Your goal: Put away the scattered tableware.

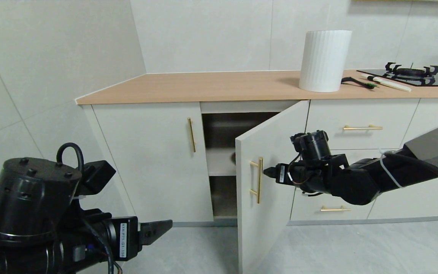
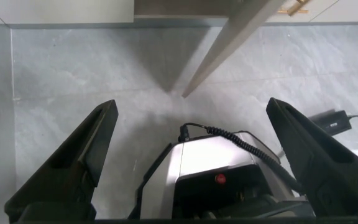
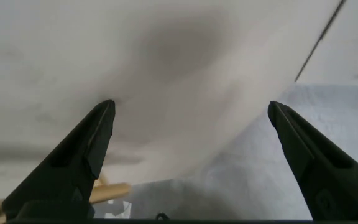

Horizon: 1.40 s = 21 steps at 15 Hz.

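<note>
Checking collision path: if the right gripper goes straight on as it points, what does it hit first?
Probably the open door, on its face just beside the handle. The right gripper, open, points at it from close by; the exact gap is unclear.

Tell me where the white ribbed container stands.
Head view, right side: the white ribbed container stands on the wooden counter, left of the utensils and stove.

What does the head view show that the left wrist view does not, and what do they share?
Head view: the countertop, a white container, the stove, and the right gripper close to the door. Left wrist view: a black adapter with its cable on the floor. Both: the open left gripper, the open door, the grey floor.
</note>
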Motion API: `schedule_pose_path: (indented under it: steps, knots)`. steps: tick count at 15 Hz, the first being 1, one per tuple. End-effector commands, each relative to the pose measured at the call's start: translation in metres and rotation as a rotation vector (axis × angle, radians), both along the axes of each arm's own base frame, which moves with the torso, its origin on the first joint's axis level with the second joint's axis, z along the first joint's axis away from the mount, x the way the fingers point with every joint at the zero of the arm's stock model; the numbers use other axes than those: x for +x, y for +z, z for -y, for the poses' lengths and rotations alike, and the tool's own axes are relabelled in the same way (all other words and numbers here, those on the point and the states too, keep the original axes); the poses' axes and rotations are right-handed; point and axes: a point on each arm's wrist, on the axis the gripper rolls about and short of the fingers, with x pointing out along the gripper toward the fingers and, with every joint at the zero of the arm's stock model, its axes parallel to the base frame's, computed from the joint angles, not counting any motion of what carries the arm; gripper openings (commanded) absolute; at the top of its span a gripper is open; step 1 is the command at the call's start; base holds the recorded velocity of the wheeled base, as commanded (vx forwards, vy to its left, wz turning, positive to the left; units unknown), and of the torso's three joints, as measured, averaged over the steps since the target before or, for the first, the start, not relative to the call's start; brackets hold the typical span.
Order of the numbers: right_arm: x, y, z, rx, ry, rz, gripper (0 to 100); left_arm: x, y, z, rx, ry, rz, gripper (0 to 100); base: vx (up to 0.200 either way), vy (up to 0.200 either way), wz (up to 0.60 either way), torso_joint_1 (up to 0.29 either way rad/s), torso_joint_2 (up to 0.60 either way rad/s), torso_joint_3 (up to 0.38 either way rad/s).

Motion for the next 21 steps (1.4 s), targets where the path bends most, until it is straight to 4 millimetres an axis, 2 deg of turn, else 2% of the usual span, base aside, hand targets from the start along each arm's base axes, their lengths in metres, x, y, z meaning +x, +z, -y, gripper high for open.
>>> schedule_pose_path:
  steps: [1, 6, 8, 10, 15, 19, 21]
  knots:
    - [0.011, -0.011, -0.005, 0.024, -0.029, -0.018, 100, 0.000, 0.000, 0.000, 0.002, -0.002, 0.001, 100, 0.000, 0.000, 0.00, 0.000, 0.00, 0.000]
    - [0.019, -0.017, -0.007, 0.047, -0.054, -0.025, 100, 0.000, -0.001, 0.000, 0.017, -0.006, 0.008, 100, 0.000, 0.000, 0.00, 0.000, 0.00, 0.000]
    - [0.023, -0.020, -0.009, 0.063, -0.067, -0.031, 100, 0.001, -0.001, 0.001, 0.019, -0.006, 0.006, 100, 0.200, 0.000, 0.00, 0.002, 0.01, 0.002]
    - [0.026, -0.017, -0.011, 0.100, -0.086, -0.028, 100, 0.001, -0.001, 0.001, 0.018, -0.004, 0.009, 100, 0.200, 0.000, 0.00, 0.000, 0.00, -0.002]
    - [0.034, -0.012, -0.015, 0.167, -0.120, -0.006, 100, 0.002, -0.002, 0.002, 0.018, -0.006, 0.007, 100, 0.000, 0.000, 0.00, 0.000, 0.00, 0.000]
    - [0.057, -0.016, -0.021, 0.237, -0.234, 0.031, 100, 0.003, -0.004, 0.002, 0.022, -0.005, -0.001, 100, 0.000, 0.000, 0.00, 0.000, 0.00, 0.000]
    - [0.073, -0.025, -0.019, 0.242, -0.300, 0.054, 100, 0.003, -0.004, 0.002, 0.022, -0.005, -0.001, 100, 0.000, 0.000, 0.00, 0.000, 0.00, 0.000]
